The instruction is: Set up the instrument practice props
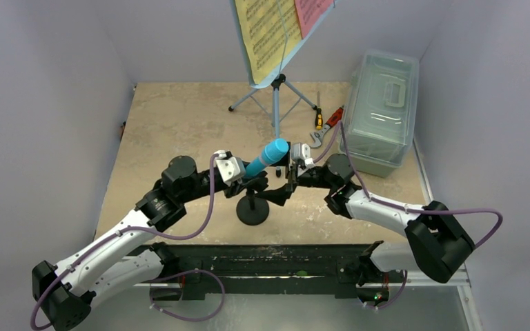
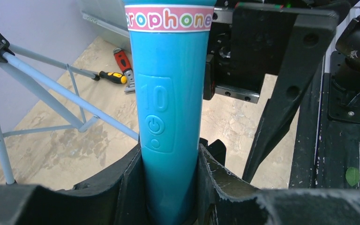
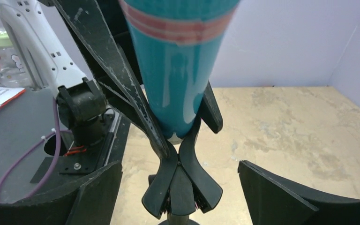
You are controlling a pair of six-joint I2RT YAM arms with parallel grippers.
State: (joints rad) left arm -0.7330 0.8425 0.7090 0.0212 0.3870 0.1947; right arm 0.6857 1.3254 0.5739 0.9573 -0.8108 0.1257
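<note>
In the centre of the overhead frame, the left gripper (image 2: 171,157) is clamped partway closed on the cyan microphone (image 1: 267,157), whose lower end sits tilted in the clip of the black mic stand (image 1: 253,214) (round base just below), while the right gripper (image 3: 179,165) gapes wide either side of that clip, holding nothing.

The table (image 1: 172,117) is bare along its left edge and into the far left corner. At the middle of the far edge the music stand (image 1: 276,103) spreads its legs. A screwdriver (image 1: 319,116) and wrench (image 1: 332,119) lie between them and the box (image 1: 383,114) in the far right corner. Mid-table, both arms crowd the mic stand (image 1: 252,210): the left claw (image 1: 254,181) grips the microphone (image 1: 268,157) and the right claw (image 3: 183,194) is spread wide around the clip.
</note>
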